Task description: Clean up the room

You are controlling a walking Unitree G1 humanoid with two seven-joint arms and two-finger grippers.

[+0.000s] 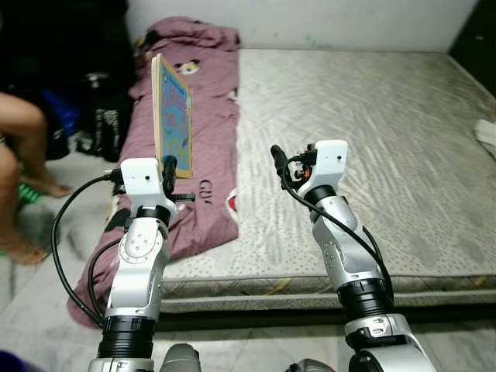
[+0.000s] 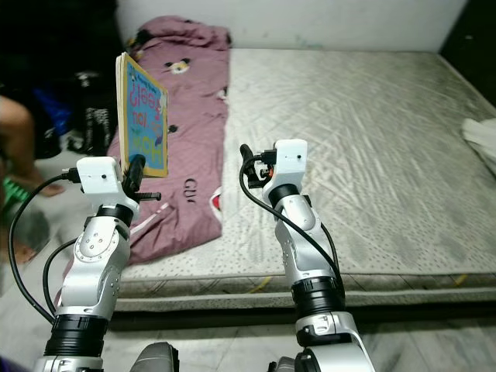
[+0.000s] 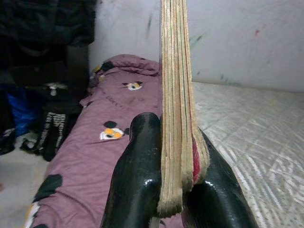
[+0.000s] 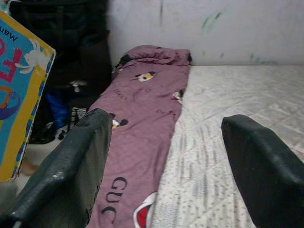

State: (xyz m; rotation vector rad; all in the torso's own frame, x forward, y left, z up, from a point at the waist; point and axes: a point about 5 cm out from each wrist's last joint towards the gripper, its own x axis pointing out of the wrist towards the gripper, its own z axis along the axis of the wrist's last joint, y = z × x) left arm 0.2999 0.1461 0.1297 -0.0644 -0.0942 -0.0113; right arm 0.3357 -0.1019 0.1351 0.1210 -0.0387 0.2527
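Left wrist view shows the left gripper (image 3: 176, 190) clamped on the lower edge of a thick picture book (image 3: 175, 95), one black finger on each cover, page edges facing the camera. From the head views the book (image 1: 172, 116) stands upright in that grip, its long axis vertical, its blue and yellow cover turned toward the right, held above the purple blanket (image 1: 198, 101) that runs along the left side of the mattress (image 1: 364, 139). The right gripper (image 4: 164, 161) is raised beside it over the near part of the mattress, its fingers spread wide apart with nothing between them.

The book lies to the left of the right gripper and is nearer the left arm, which already carries it, so any setting-down looks like the left arm's job; I judge it must find a place for the book, and none is plain from here. A person's bare legs (image 1: 23, 155) are at the far left on the floor, near dark bags (image 1: 93, 116).
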